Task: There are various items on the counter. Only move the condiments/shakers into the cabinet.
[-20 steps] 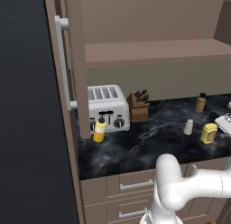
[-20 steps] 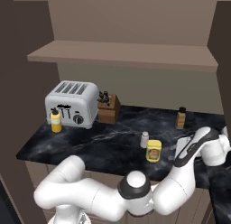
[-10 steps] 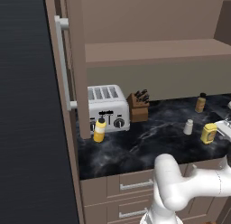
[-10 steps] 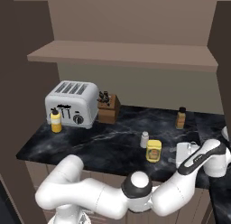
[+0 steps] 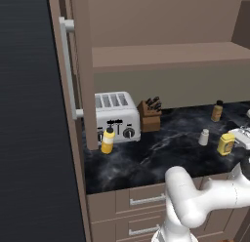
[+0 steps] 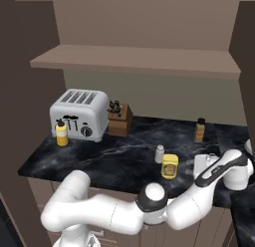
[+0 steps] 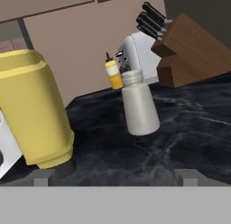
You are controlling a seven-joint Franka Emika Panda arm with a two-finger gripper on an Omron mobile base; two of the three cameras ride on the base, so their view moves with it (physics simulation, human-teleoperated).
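Note:
The squat yellow bottle point(image 7: 36, 114) stands close at the left of the hand view, just in front of my left fingertip point(image 7: 58, 170). My gripper point(image 7: 122, 174) is open and holds nothing. A pale grey shaker point(image 7: 137, 103) stands further ahead, between the finger lines. The yellow squeeze bottle point(image 7: 113, 73) is far behind it, by the toaster point(image 7: 135, 49). From the base, my gripper point(image 6: 196, 166) sits low on the counter point(image 6: 114, 161), just right of the squat bottle point(image 6: 170, 166) and the shaker point(image 6: 159, 154). The cabinet shelf point(image 5: 166, 55) above is bare.
A silver toaster point(image 5: 114, 116) and a brown knife block point(image 5: 150, 114) stand at the back left, with the squeeze bottle point(image 5: 107, 140) in front of the toaster. A small brown bottle point(image 5: 217, 110) stands at the back right. The open cabinet door with its bar handle point(image 5: 68, 65) juts out at left.
The hand has edged slightly lower and closer to the squat yellow bottle, and the forearm has shifted a little. The jaws stayed open. No item moved.

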